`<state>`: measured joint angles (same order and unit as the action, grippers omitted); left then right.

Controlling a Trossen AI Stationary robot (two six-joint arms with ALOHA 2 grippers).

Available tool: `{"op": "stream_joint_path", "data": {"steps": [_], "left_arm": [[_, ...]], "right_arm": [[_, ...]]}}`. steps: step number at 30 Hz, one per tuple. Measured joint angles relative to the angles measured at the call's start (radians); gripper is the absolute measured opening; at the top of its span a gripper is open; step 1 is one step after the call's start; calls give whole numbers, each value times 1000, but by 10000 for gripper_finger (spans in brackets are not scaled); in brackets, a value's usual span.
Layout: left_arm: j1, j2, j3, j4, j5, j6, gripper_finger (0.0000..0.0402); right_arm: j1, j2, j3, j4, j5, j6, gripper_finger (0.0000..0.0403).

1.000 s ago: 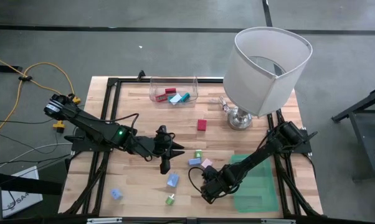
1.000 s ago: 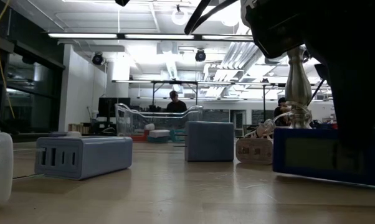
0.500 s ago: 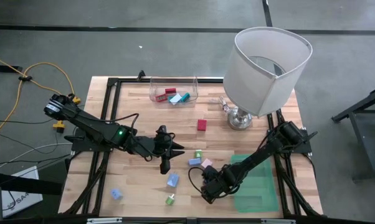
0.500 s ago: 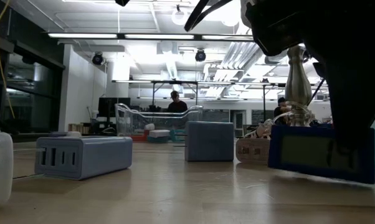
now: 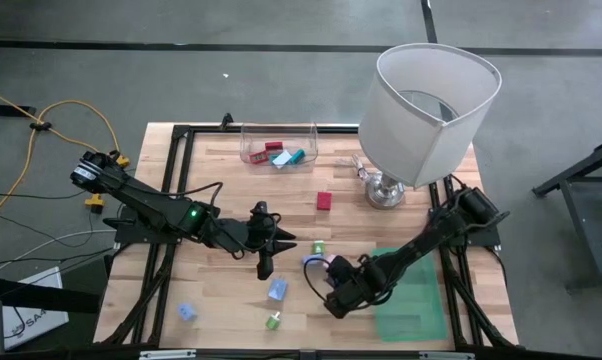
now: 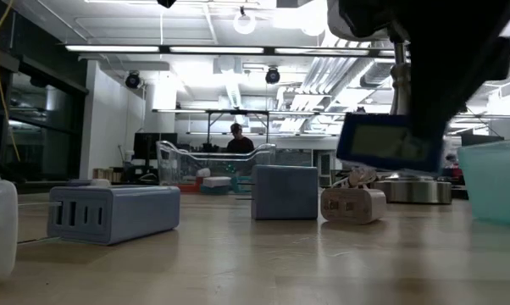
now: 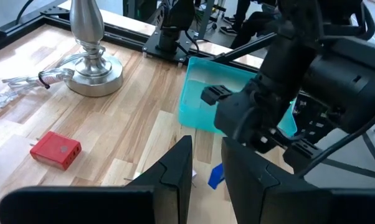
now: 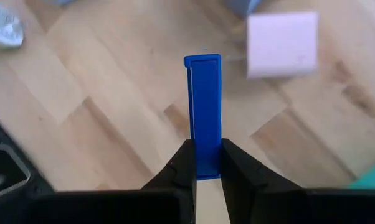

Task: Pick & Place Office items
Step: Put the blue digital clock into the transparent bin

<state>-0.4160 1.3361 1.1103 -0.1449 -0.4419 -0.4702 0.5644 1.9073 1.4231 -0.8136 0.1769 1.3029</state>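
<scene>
My right gripper (image 5: 324,270) is shut on a flat dark-blue piece (image 5: 314,262) above the table's middle; the piece also shows in the right wrist view (image 8: 203,112) and the low view (image 6: 389,140). A pink piece (image 8: 282,43) lies on the wood just beyond it. My left gripper (image 5: 264,264) waits left of it with a narrow gap between its fingers, holding nothing. A small green piece (image 5: 319,247), a red piece (image 5: 324,200), light-blue pieces (image 5: 277,290) (image 5: 187,312) and a green one (image 5: 274,321) lie flat on the table. My right gripper pinches the blue piece's two broad faces between its two fingers, at one end. The piece sticks out sideways from the fingertips, across the fingers. It is lifted clear of the table and hangs slightly tilted in the low view.
A clear bin (image 5: 249,150) with red, blue and teal pieces stands at the far edge. A big white lamp (image 5: 431,100) stands on its metal base (image 5: 386,190) at the far right. A teal tray (image 5: 416,305) lies at the near right, under the right arm.
My right gripper has risen with the blue piece and gone slightly toward the far side. The piece, which rested on the table a second ago, now hangs clear of it.
</scene>
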Motion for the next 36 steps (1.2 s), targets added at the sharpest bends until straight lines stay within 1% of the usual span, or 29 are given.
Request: {"op": "stream_joint_path", "data": {"steps": [10,17,26,30,36], "left_arm": [[0,0,0,21,0,0,83],[0,0,0,27,0,0,83],[0,0,0,27,0,0,83],[0,0,0,27,0,0,83],[0,0,0,28,0,0,83]], "right_arm": [[-57,-15,0,-10,143,-122,36],[-83,-47,0,-7,197,-187,36],[-85,-47,0,-2,214,-257,36],[-58,-51,0,-1,214,-276,36],[-2,-76,0,11,235,-394,36]]}}
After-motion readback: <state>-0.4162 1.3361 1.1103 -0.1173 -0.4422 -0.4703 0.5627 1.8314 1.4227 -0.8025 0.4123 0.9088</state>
